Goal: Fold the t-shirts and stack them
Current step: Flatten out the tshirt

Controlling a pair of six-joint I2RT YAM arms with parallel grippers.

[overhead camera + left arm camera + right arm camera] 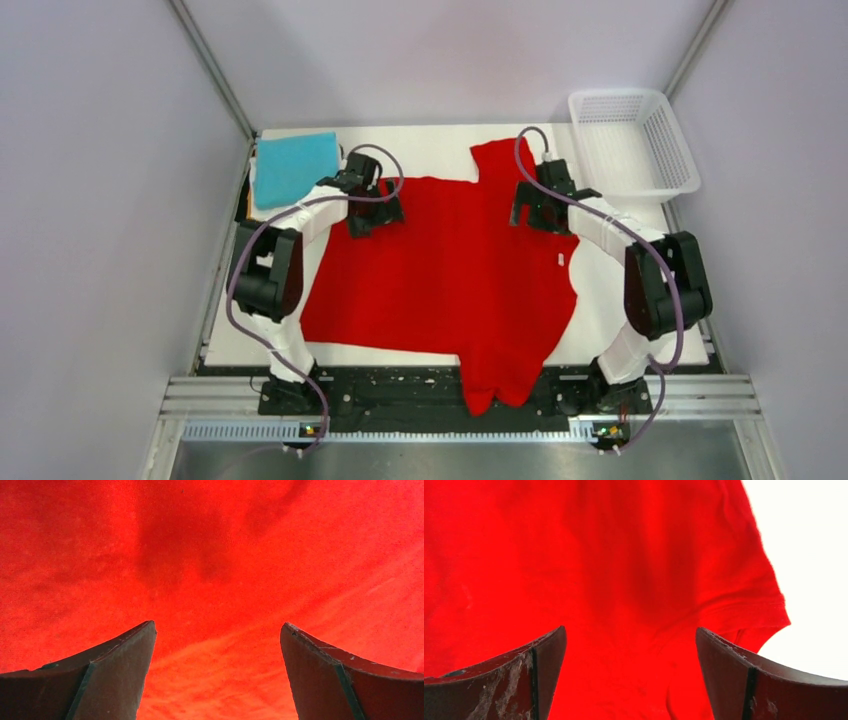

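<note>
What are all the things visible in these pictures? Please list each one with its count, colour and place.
t-shirt: one, bright red, spread flat across the middle of the table, one sleeve hanging over the near edge
folded t-shirt: one, teal, at the far left corner of the table
mesh basket: one, white plastic, at the far right corner, nothing visible inside
table: one, white top, under everything
left gripper: one, dark fingers, open, over the far left part of the red t-shirt
right gripper: one, dark fingers, open, over the red t-shirt near its far sleeve
</note>
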